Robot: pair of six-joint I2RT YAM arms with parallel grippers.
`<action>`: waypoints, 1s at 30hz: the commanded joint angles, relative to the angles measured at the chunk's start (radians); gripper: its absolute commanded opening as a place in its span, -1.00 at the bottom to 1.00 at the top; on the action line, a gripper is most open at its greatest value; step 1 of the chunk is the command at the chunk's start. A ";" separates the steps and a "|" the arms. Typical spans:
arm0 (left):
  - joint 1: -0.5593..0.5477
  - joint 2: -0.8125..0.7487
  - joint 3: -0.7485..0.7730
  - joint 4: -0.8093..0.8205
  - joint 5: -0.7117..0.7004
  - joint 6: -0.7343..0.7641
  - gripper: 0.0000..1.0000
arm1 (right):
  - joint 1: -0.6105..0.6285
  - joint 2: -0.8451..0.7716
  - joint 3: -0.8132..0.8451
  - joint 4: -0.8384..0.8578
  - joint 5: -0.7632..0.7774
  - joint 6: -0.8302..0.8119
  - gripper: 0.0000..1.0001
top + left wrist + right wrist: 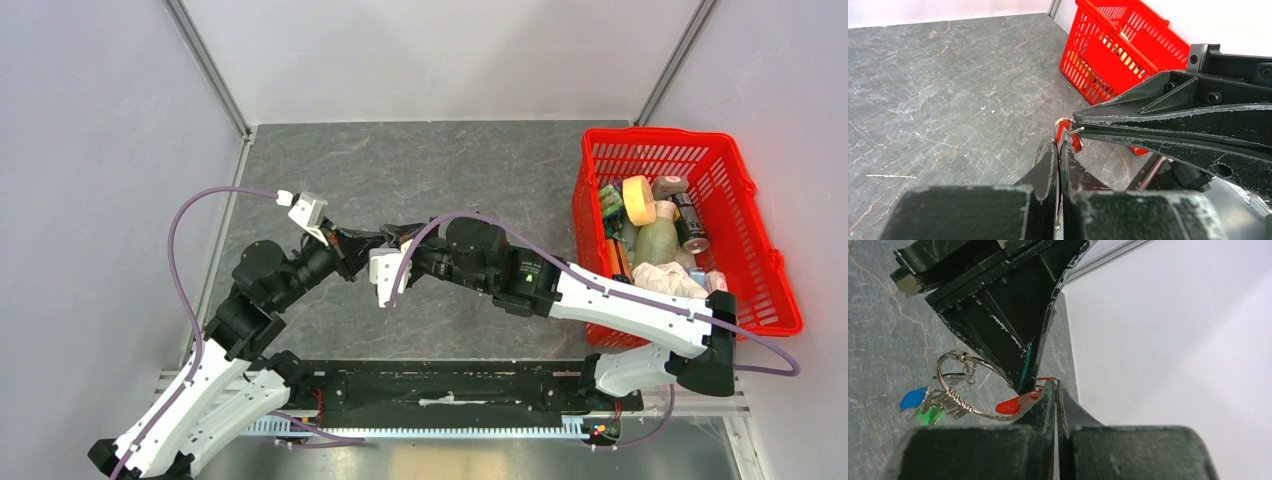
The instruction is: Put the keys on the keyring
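1. L gripper (1058, 150): fingers pinched narrow on the keyring (955, 403) wire, mid-table, a bit left of centre.
2. R gripper (1055, 387): also squeezed tight, clamped on red key (1012, 404), tip-to-tip w/ the L one.
3. Blue key (913, 398) & green key (930, 416) bunch by the ring's small loops, away from both grippers.
4. Table (450, 170): red basket (760, 240) of misc. stuff at far right, well apart.

Left gripper (372, 242) and right gripper (396, 233) set tip to tip at centre of table (450, 160), filled basket (650, 134) placed at 3 o'clock
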 commanded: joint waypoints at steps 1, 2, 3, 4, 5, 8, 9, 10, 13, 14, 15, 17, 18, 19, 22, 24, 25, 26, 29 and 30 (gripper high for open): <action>-0.010 -0.017 0.040 0.081 0.140 -0.005 -0.96 | -0.037 -0.003 0.015 0.102 0.064 -0.001 -1.00; -0.010 -0.014 0.039 0.083 0.144 -0.005 -0.95 | -0.040 -0.003 0.012 0.103 0.066 0.000 -1.00; -0.010 -0.014 0.039 0.083 0.145 -0.005 -0.95 | -0.040 -0.003 0.010 0.136 0.067 0.001 -1.00; -0.010 -0.016 0.038 0.084 0.146 -0.005 -0.95 | -0.041 -0.004 0.008 0.148 0.071 0.003 -1.00; -0.010 -0.018 0.038 0.084 0.146 -0.005 -0.96 | -0.042 -0.004 0.004 0.164 0.072 0.002 -1.00; -0.010 -0.019 0.036 0.088 0.146 -0.005 -0.95 | -0.046 -0.017 -0.021 0.219 0.061 0.016 -1.00; -0.010 -0.019 0.035 0.091 0.147 -0.006 -0.95 | -0.049 -0.022 -0.033 0.236 0.055 0.025 -1.00; -0.010 -0.021 0.033 0.094 0.150 -0.007 -0.96 | -0.053 -0.027 -0.045 0.259 0.043 0.031 -1.00; -0.010 -0.026 0.030 0.103 0.153 -0.010 -0.95 | -0.069 -0.050 -0.093 0.324 0.022 0.055 -1.00; -0.010 -0.027 0.027 0.107 0.155 -0.012 -0.96 | -0.076 -0.059 -0.105 0.340 0.013 0.070 -1.00; -0.010 -0.029 0.027 0.110 0.159 -0.014 -0.95 | -0.082 -0.066 -0.115 0.349 0.009 0.080 -1.00; -0.010 -0.032 0.024 0.117 0.161 -0.016 -0.95 | -0.089 -0.079 -0.135 0.370 0.006 0.092 -1.00; -0.010 -0.033 0.022 0.120 0.163 -0.018 -0.95 | -0.093 -0.084 -0.144 0.376 0.006 0.098 -1.00; -0.010 -0.036 0.021 0.124 0.165 -0.019 -0.95 | -0.094 -0.090 -0.150 0.376 0.006 0.103 -1.00; -0.010 -0.044 0.015 0.137 0.169 -0.021 -0.96 | -0.098 -0.106 -0.175 0.387 0.006 0.113 -1.00; -0.010 -0.047 0.012 0.145 0.174 -0.024 -0.95 | -0.101 -0.117 -0.193 0.396 0.006 0.122 -1.00; -0.010 -0.050 0.010 0.150 0.179 -0.026 -0.96 | -0.102 -0.122 -0.202 0.399 0.004 0.126 -1.00; -0.010 -0.052 0.007 0.157 0.183 -0.028 -0.95 | -0.105 -0.128 -0.213 0.407 0.000 0.132 -1.00; -0.010 -0.062 0.000 0.170 0.198 -0.034 -0.96 | -0.108 -0.140 -0.245 0.442 -0.009 0.151 -1.00; -0.010 -0.065 -0.003 0.171 0.205 -0.037 -0.95 | -0.110 -0.146 -0.260 0.460 -0.016 0.158 -1.00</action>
